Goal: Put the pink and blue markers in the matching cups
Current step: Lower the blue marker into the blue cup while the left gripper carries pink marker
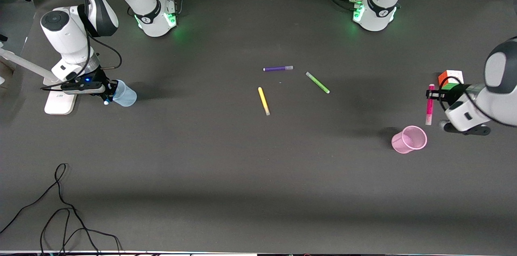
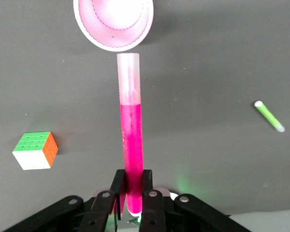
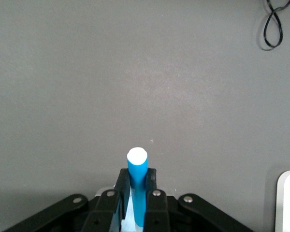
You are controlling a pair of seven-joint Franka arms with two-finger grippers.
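Pink marker: slim magenta-pink plastic marker [image 2: 132, 145] with a greyish translucent end, held upright in the air above the table [image 1: 242, 167], at the left arm's end.
Left gripper: left gripper [image 2: 131, 186] has its fingers closed on the marker's upper pink part; the greyish end sticks out toward the pink cup.
Pink cup: light pink mesh-walled plastic cup [image 1: 409, 139], standing open on the table near the held marker.
Blue marker: bright blue marker with a pale tip [image 3: 137, 186], clamped between the closed fingers of the right gripper [image 3: 137, 193].
Blue cup: translucent pale blue smooth cup [image 1: 123, 94], just beside the right gripper.
Surroundings: colourful puzzle cube [image 1: 450, 78] near the left gripper; purple marker [image 1: 278, 68], green marker [image 1: 317, 82] and yellow marker [image 1: 263, 101] lie mid-table, apart; black cable [image 1: 60, 211] lies nearer the camera.
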